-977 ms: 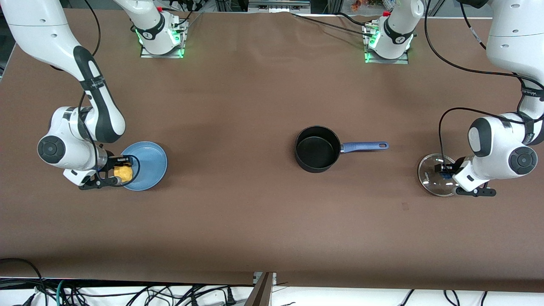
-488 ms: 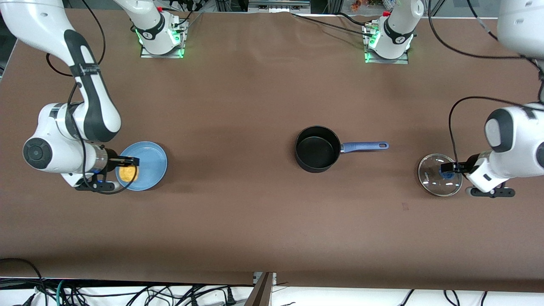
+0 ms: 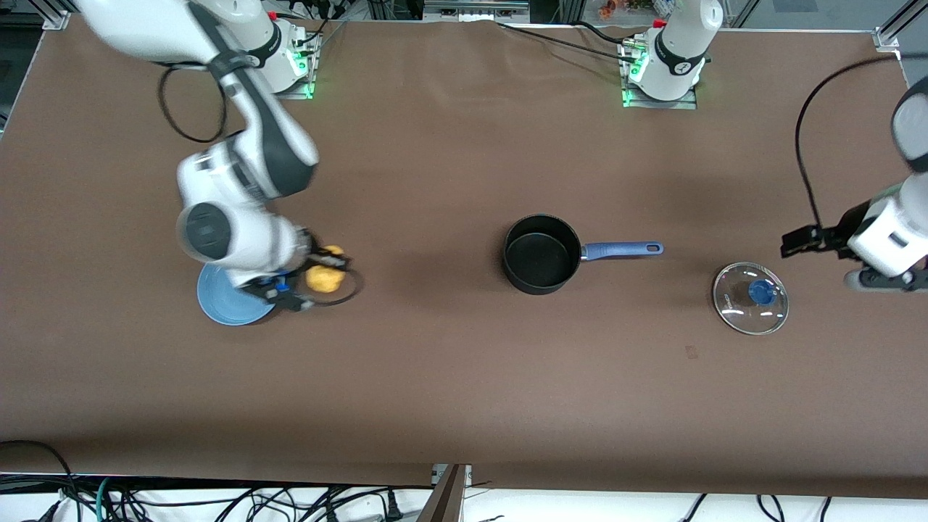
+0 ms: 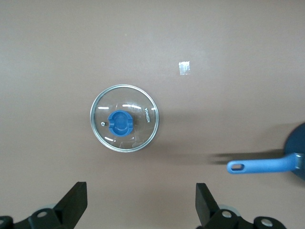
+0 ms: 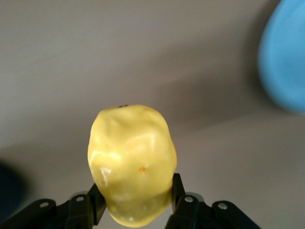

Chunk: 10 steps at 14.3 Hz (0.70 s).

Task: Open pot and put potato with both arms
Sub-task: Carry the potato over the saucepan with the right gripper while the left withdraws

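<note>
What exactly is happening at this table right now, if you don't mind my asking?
The right tool is shut on the potato and carries it in the air beside the blue plate, over the table. The pot stands open, and its glass lid lies flat on the table toward the left arm's end. The left tool hangs open over the table beside that lid.

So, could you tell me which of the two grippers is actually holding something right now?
The right gripper, over the table beside the blue plate: its fingers are clamped on the potato. The left gripper, near the lid, is open and empty.
</note>
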{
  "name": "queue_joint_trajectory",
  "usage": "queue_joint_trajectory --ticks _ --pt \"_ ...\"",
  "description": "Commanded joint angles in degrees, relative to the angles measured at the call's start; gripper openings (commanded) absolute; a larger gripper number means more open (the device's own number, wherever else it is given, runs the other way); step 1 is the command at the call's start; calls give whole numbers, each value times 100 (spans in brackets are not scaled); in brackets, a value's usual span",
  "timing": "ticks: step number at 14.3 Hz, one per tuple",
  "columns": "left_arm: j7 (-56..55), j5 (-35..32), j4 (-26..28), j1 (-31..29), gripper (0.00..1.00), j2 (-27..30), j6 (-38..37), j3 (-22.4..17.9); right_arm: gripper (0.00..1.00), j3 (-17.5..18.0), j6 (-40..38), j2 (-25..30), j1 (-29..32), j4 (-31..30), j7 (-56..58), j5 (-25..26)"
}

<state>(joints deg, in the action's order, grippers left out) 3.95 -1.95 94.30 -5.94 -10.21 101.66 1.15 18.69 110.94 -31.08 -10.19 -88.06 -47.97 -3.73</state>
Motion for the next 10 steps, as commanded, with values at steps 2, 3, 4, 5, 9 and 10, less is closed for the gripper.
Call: queue_joint_trajectory --ticks 2,3,4,5,9,10 --pt "-18 72 -375 40 100 318 -661 -1 30 -49 732 -942 -1483 1229 -2229 -128" --pt "-35 98 -543 49 100 318 -943 51 30 -58 1302 -1065 -1791 1274 -2730 -119" --pt "-44 168 -588 40 100 327 -1103 148 30 -67 1830 -1145 -2055 1291 -3214 -102" --pt "-44 221 -588 40 100 353 -1183 157 31 -67 2209 -1206 -2240 1292 -3558 -93" --pt "-492 380 -588 40 100 379 -1482 166 46 -295 3257 -1444 -2760 1292 -4211 -75" --pt "-544 371 -597 49 100 379 -1482 192 56 -330 3381 -1505 -2795 1292 -4212 -84"
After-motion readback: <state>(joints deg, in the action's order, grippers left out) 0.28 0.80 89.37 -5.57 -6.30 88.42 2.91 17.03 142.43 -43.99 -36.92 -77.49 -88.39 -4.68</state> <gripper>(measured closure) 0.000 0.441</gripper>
